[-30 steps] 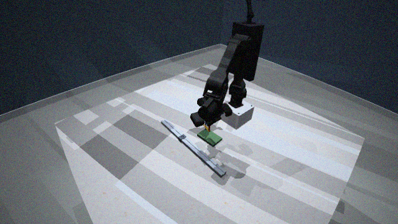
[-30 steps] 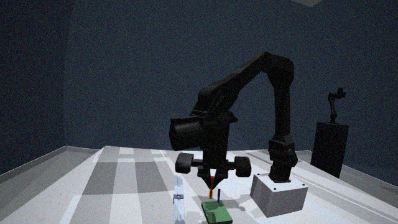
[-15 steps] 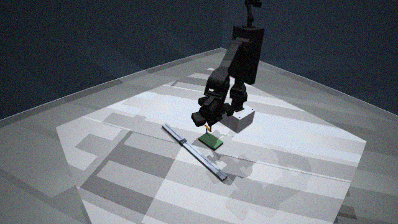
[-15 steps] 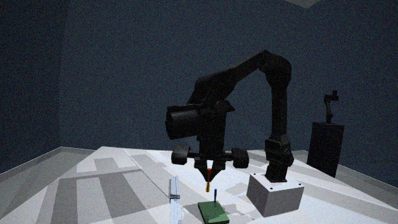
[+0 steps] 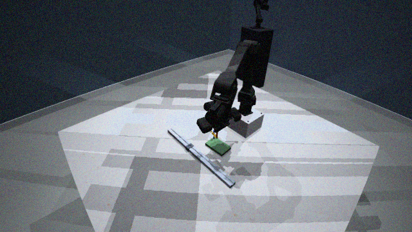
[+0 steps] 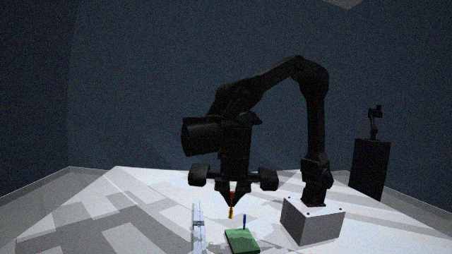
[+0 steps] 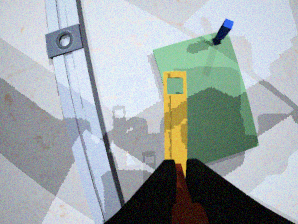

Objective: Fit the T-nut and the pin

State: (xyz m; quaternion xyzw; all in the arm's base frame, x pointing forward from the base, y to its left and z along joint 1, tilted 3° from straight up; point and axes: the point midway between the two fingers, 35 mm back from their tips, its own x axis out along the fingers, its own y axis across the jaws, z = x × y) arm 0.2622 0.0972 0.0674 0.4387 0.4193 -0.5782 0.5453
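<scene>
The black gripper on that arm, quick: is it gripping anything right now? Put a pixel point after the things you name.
Gripper point(image 5: 215, 131) point(image 6: 231, 204) point(image 7: 180, 169): closed on the orange handle point(image 6: 232, 196) point(image 7: 183, 192) of the brass T-nut point(image 6: 230, 213) point(image 7: 175, 120), held above the table.

Blue pin point(image 6: 244, 221) point(image 7: 223, 32) upright on tray point(image 5: 217, 146) point(image 6: 242, 241) point(image 7: 215, 105), open gap between tray and rail point(image 5: 206, 160) point(image 6: 199, 240) point(image 7: 86, 125)

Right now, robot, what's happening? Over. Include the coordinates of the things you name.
Black gripper point(image 5: 215, 130) point(image 6: 231, 205) point(image 7: 180, 169) shut on orange handle point(image 6: 232, 196) point(image 7: 186, 192). Yellow brass T-nut point(image 6: 230, 212) point(image 7: 175, 120) above table point(image 5: 167, 209) point(image 6: 141, 212) point(image 7: 30, 150). No obstruction seen beneath nut except green tray point(image 5: 217, 145) point(image 6: 243, 241) point(image 7: 215, 110).

brass T-nut point(image 6: 230, 212) point(image 7: 175, 120): raised, orange-handled; blue pin point(image 6: 244, 221) point(image 7: 223, 32): upright, green tray; rail point(image 5: 206, 161) point(image 6: 199, 237) point(image 7: 82, 115): flat, dark bracket point(image 5: 189, 147) point(image 6: 198, 223) point(image 7: 64, 41) across
</scene>
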